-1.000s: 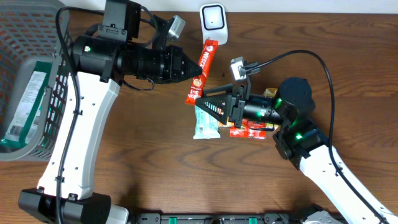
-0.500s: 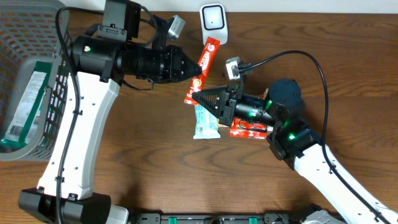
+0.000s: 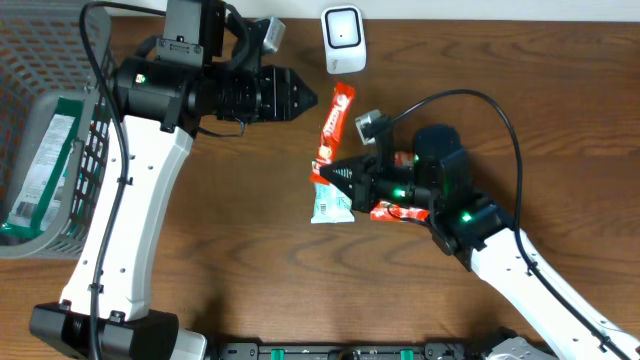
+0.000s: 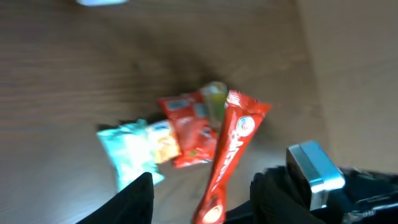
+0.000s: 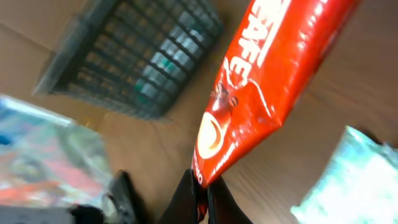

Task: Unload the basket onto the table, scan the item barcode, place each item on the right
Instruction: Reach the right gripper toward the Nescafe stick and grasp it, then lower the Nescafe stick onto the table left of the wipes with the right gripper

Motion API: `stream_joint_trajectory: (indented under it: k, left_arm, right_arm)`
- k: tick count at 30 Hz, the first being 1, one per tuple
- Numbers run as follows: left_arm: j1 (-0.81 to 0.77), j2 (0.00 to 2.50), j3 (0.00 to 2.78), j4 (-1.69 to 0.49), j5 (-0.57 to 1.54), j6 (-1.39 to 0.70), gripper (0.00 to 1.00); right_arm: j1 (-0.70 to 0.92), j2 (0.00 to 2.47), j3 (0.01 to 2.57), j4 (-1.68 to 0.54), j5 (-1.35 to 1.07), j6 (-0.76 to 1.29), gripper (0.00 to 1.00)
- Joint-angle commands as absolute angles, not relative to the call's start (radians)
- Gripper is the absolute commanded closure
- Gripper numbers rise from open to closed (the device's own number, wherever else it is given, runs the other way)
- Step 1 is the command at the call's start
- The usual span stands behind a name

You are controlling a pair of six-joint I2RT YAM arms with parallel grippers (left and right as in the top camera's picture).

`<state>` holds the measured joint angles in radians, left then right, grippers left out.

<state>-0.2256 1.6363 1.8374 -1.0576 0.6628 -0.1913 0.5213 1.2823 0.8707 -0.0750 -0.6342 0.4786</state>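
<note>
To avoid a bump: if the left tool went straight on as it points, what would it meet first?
Probably the red stick packet, pinched at its lower end by the right tool; its upper part lies just ahead of the open left tool. Height is unclear from overhead.

Sachet [image 3: 335, 122]: red, white lettering. Packet [image 3: 330, 205]: pale teal. Scanner [image 3: 343, 38]: white. Basket [image 3: 30, 246]: grey mesh. Worktop [image 3: 250, 260]: dark brown wood grain.

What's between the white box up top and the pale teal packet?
The long red sachet, pinched by the right end effector, in the overhead view.
</note>
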Motion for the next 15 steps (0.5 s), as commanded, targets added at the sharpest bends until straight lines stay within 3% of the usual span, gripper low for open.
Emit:
stream_joint_trajectory:
  k: [1,9,15]
  left_arm:
    - [-0.221,1.646,1.835,-1.060,0.467,-0.253,0.48]
    - [-0.115,1.646,1.835,-1.125,0.346,-0.372,0.44]
    - [0.003,1.646,1.835,-1.208,0.347,-0.344,0.44]
  right_arm:
    - [0.519,1.286,0.966,-0.228,-0.456,0.350,0.99]
    - [0.551,1.406,1.317,-0.781,0.043,0.211,0.99]
    - [0.686,1.561,1.374,-0.812,0.414,0.200,0.99]
